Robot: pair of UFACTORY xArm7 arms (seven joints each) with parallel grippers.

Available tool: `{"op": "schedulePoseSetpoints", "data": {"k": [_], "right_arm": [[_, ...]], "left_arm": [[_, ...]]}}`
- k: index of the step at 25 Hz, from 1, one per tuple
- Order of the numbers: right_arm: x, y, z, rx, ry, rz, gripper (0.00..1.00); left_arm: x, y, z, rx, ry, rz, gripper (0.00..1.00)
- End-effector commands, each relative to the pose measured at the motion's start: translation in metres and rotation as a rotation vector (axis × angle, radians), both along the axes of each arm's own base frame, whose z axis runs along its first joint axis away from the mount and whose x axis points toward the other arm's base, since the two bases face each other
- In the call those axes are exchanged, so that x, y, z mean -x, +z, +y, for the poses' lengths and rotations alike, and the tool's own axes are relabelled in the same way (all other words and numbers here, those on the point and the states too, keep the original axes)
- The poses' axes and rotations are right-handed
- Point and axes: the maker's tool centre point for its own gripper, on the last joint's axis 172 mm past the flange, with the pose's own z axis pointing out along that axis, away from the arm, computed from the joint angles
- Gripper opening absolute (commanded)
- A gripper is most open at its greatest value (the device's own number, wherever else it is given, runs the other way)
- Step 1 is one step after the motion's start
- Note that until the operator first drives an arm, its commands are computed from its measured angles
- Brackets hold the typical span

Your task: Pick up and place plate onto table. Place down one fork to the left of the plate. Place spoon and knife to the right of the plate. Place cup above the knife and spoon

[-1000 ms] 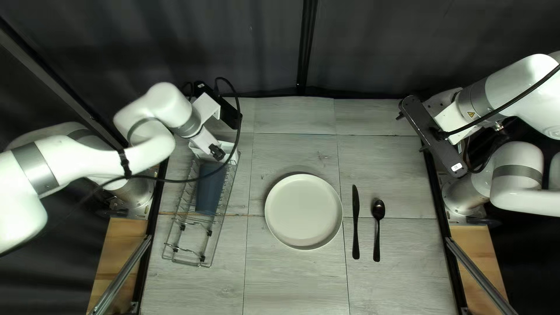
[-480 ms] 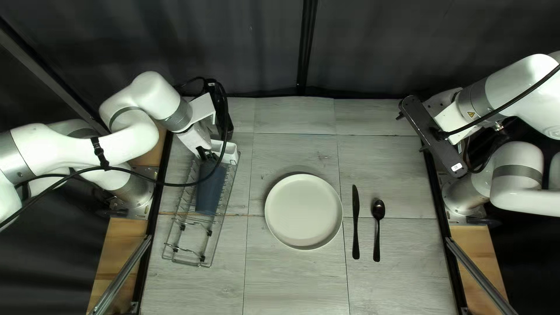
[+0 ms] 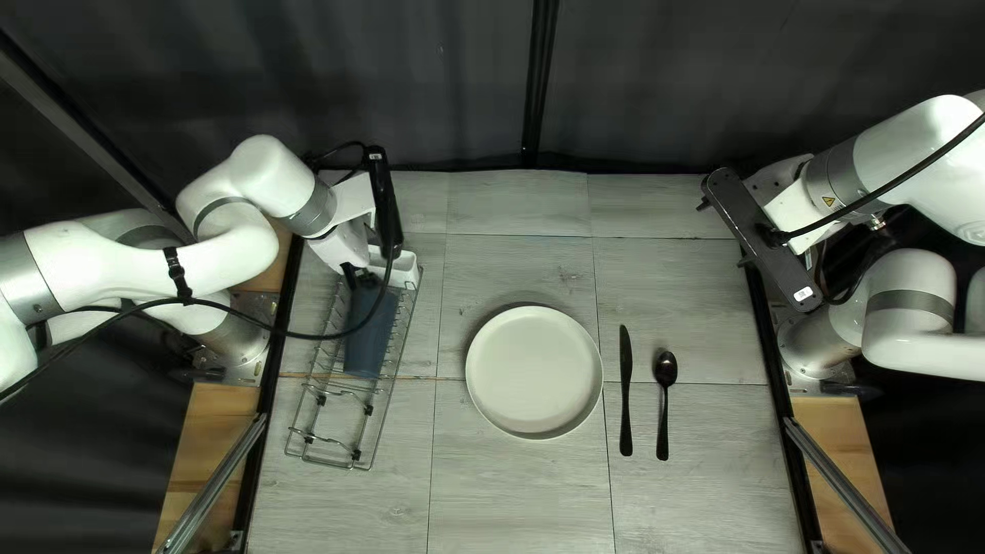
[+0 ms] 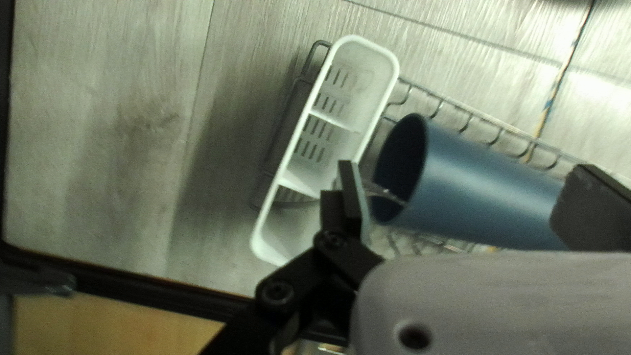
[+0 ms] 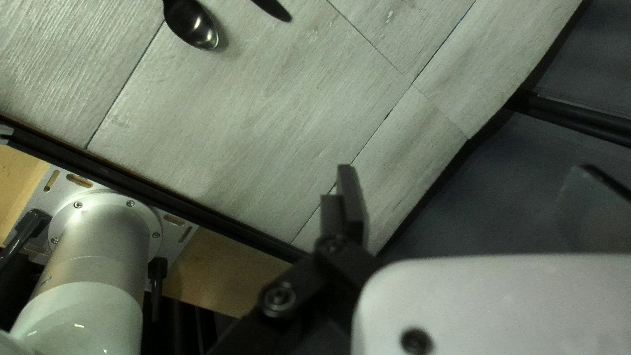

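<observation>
My left gripper [image 3: 361, 277] is over the upper end of the blue cup [image 3: 370, 330], which lies on its side in the wire rack. Seen from the left wrist, the gripper [image 4: 470, 200] is open, its fingers spread wide across the cup [image 4: 480, 190], with the mouth toward one finger. The pale plate [image 3: 535, 371] lies on the table, the black knife [image 3: 626, 392] to its right and the black spoon [image 3: 664, 402] beyond. My right gripper [image 3: 761, 241] hangs at the far right; its wrist view shows the gripper [image 5: 470, 197] open and empty. No fork is visible.
The wire rack [image 3: 382, 410] stands along the table's left side, with a white divided cutlery holder [image 4: 353, 42] at its far end. A cable of my left arm loops across the rack and cup in the top left view.
My left arm has shifted left, and its wrist has turned, bringing the gripper slightly nearer the cup's mouth. My right arm, the plate, knife, spoon and cup have stayed still.
</observation>
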Motion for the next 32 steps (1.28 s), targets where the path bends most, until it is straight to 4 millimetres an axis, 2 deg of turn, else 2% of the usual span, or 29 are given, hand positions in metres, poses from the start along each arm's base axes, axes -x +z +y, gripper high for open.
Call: {"op": "schedulePoseSetpoints", "data": {"k": [1, 8, 16, 23, 30, 32], "right_arm": [[0.000, 0.000, 0.000, 0.000, 0.000, 0.000, 1.00], [0.000, 0.000, 0.000, 0.000, 0.000, 0.000, 1.00], [0.000, 0.000, 0.000, 0.000, 0.000, 0.000, 1.00], [0.000, 0.000, 0.000, 0.000, 0.000, 0.000, 1.00], [0.000, 0.000, 0.000, 0.000, 0.000, 0.000, 1.00], [0.000, 0.000, 0.000, 0.000, 0.000, 0.000, 1.00]], "left_arm": [[0.004, 0.006, -0.013, -0.007, -0.094, -0.007, 1.00], [0.020, 0.007, -0.020, 0.014, -0.163, -0.038, 1.00], [0.048, 0.017, -0.006, 0.028, -0.270, -0.098, 1.00], [0.038, 0.012, -0.004, 0.021, -0.362, -0.117, 1.00], [0.051, 0.020, 0.002, 0.013, -0.336, -0.150, 1.00], [0.054, 0.018, 0.010, 0.011, -0.336, -0.155, 1.00]]}}
